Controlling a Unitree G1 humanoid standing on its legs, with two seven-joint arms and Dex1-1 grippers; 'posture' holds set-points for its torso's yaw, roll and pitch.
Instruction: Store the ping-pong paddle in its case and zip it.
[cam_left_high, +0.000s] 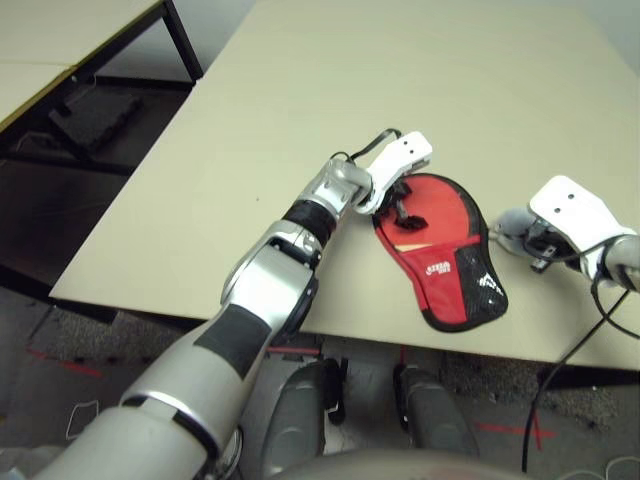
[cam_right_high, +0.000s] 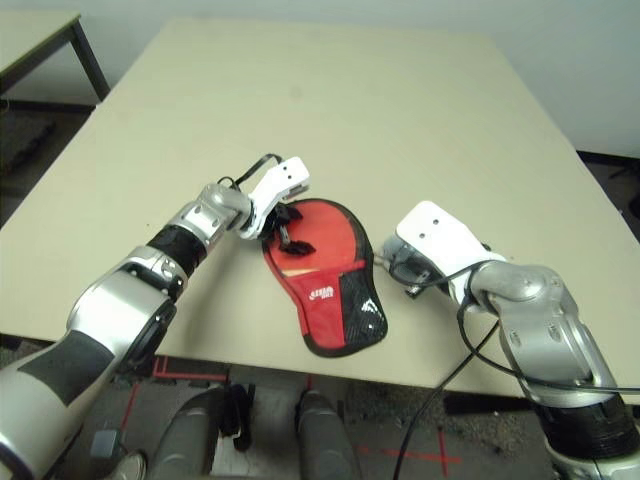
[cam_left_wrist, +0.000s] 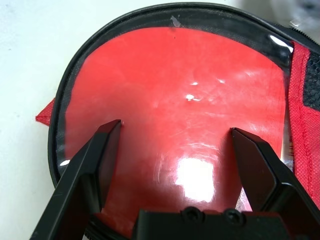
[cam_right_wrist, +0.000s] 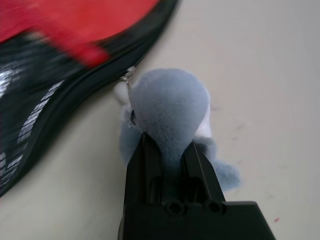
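The red case (cam_left_high: 447, 290) lies flat near the table's front edge, with a white logo and a black mesh end. The ping-pong paddle (cam_left_wrist: 180, 85) lies inside it; its glossy red face shows under the clear cover, ringed by the black zipper edge. My left gripper (cam_left_high: 400, 205) rests open on that round end, one finger to each side of the red face (cam_left_wrist: 176, 129). My right gripper (cam_right_wrist: 170, 142) is shut on the fluffy grey-blue and white plush toy (cam_right_wrist: 170, 102), which hangs from the zipper pull at the case's right edge (cam_right_high: 372, 262).
The beige table (cam_left_high: 400, 80) stretches wide beyond the case. Its front edge runs just below the case's black end. A black cable (cam_left_high: 560, 360) hangs from my right wrist over that edge. A second table (cam_left_high: 60, 40) stands at far left across a gap.
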